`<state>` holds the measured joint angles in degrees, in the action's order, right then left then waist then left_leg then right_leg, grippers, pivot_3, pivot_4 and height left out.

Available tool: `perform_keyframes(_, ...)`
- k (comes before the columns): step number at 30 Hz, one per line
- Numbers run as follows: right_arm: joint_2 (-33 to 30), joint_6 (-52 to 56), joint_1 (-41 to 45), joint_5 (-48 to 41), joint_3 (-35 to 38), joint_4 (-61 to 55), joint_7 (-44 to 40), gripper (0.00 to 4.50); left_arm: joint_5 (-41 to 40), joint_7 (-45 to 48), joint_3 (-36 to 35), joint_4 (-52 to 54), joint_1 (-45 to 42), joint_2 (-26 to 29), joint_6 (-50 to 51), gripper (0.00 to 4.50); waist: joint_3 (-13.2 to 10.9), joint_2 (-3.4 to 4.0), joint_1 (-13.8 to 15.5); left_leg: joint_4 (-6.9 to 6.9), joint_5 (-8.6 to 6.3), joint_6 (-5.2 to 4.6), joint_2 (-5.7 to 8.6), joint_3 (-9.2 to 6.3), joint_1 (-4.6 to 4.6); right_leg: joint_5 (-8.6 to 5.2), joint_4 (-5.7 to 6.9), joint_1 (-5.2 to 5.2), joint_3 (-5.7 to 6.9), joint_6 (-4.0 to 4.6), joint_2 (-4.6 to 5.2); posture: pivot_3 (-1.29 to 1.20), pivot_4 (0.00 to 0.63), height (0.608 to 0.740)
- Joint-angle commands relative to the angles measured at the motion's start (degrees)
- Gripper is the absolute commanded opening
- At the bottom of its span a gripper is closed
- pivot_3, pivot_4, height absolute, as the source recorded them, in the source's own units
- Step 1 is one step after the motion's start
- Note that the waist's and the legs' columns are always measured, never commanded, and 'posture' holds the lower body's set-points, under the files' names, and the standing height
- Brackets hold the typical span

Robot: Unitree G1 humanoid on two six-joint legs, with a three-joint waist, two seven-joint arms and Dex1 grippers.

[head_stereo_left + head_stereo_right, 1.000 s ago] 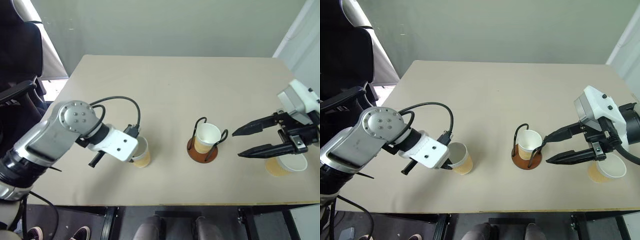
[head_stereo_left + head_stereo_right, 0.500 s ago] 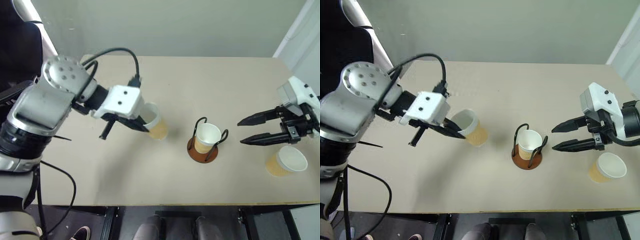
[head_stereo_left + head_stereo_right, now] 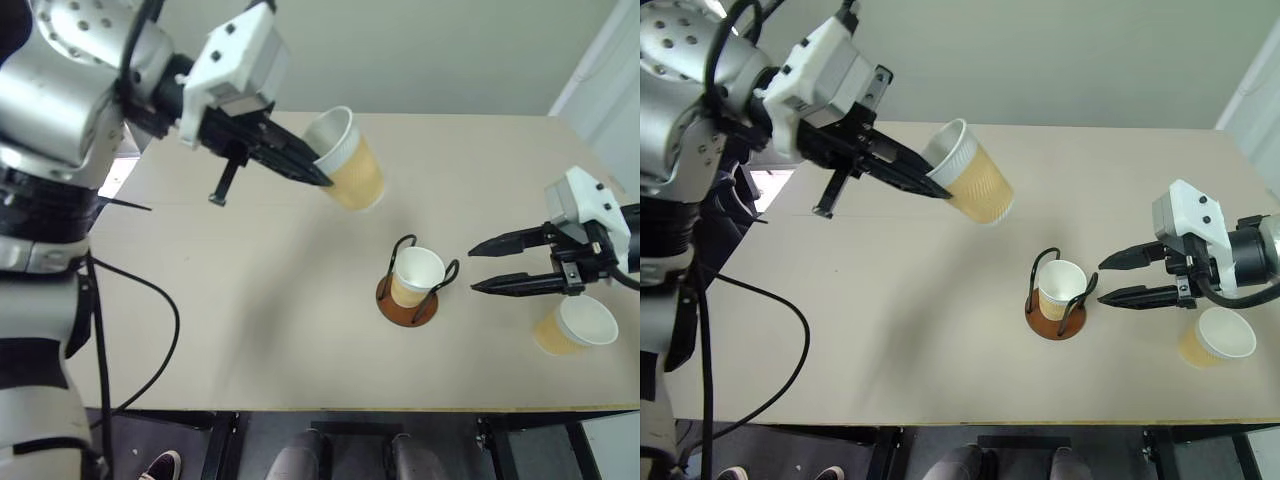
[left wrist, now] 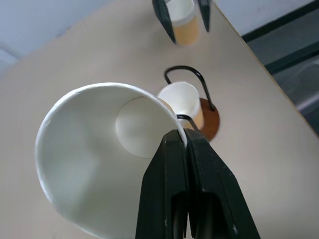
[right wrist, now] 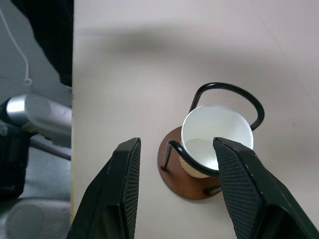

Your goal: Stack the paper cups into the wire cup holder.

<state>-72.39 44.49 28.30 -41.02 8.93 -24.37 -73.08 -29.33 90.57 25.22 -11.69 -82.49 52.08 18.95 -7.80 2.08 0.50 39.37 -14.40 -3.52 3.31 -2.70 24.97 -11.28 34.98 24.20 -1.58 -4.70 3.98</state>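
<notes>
My left gripper [image 3: 318, 180] is shut on the white rim of a tan paper cup [image 3: 347, 162]. It holds the cup tilted in the air, behind and left of the wire cup holder [image 3: 409, 307]. In the left wrist view the black fingers [image 4: 175, 164] pinch the rim of the held cup [image 4: 94, 149], with the holder [image 4: 210, 121] beyond. A second cup [image 3: 415, 275] stands inside the holder's black loops. A third cup [image 3: 574, 324] stands on the table at the right front. My right gripper [image 3: 472, 271] is open and empty, just right of the holder, its fingers [image 5: 127, 189] pointing at it.
The beige table [image 3: 240, 300] has its front edge close below the holder and the third cup. Its right edge runs just past that cup. A black cable [image 3: 150, 330] hangs from my left arm over the table's left side.
My left gripper has lifted the cup off the table, up and to the right toward the holder. The right gripper has shifted slightly off the third cup, still open.
</notes>
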Motion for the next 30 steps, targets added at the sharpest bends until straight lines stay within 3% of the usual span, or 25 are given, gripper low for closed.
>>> perform_keyframes(1, 0.3, 0.9, -1.3, -1.1, 4.3, -2.7, 2.6, 2.3, 0.6, 1.9, 3.4, -4.7, -2.2, -1.6, -5.2, 0.01, 0.0, 0.0, -0.1, 0.0, 0.0, -0.01, 0.0, 0.04, 0.0, -0.01, 0.01, 0.01, 0.0, -0.02, 0.0, 0.0, 0.15, 0.74)
perform_keyframes(8, 1.1, 2.4, -7.1, -2.4, 9.2, -6.6, 6.1, 2.3, 2.9, 1.9, 11.5, -16.4, -7.2, -10.2, -13.4, 0.01, 0.0, -0.03, 0.4, 0.07, -0.05, -0.09, 0.01, 0.09, 0.11, -0.02, 0.0, 0.02, 0.02, -0.17, 0.07, 0.0, 0.15, 0.74)
perform_keyframes(15, 1.5, 3.7, -11.2, -3.2, 13.4, -9.1, 8.4, 2.3, 5.7, 1.9, 11.1, -29.0, -12.8, -20.1, -19.7, 0.01, 0.0, -0.06, 0.6, 0.26, -0.15, -0.21, 0.03, 0.14, 0.29, -0.04, 0.0, 0.08, 0.03, -0.35, 0.12, 0.0, 0.15, 0.74)
perform_keyframes(23, 1.6, 5.4, -18.2, -3.6, 20.0, -12.1, 8.9, 2.3, 4.4, 1.9, 11.5, -32.3, -13.7, -26.7, -20.8, 0.01, 0.0, -0.07, 1.1, 0.51, -0.27, -0.27, 0.05, 0.21, 0.43, -0.1, 0.03, 0.1, 0.02, -0.53, 0.15, 0.0, 0.15, 0.74)
perform_keyframes(30, 3.0, 6.0, -21.3, -4.5, 22.6, -14.3, 11.0, 2.3, 3.3, 1.9, 15.1, -29.2, -12.1, -27.7, -21.4, 0.01, 0.0, -0.08, 1.3, 0.71, -0.33, -0.34, 0.08, 0.28, 0.51, -0.08, 0.06, 0.09, 0.01, -0.63, 0.15, 0.0, 0.15, 0.74)
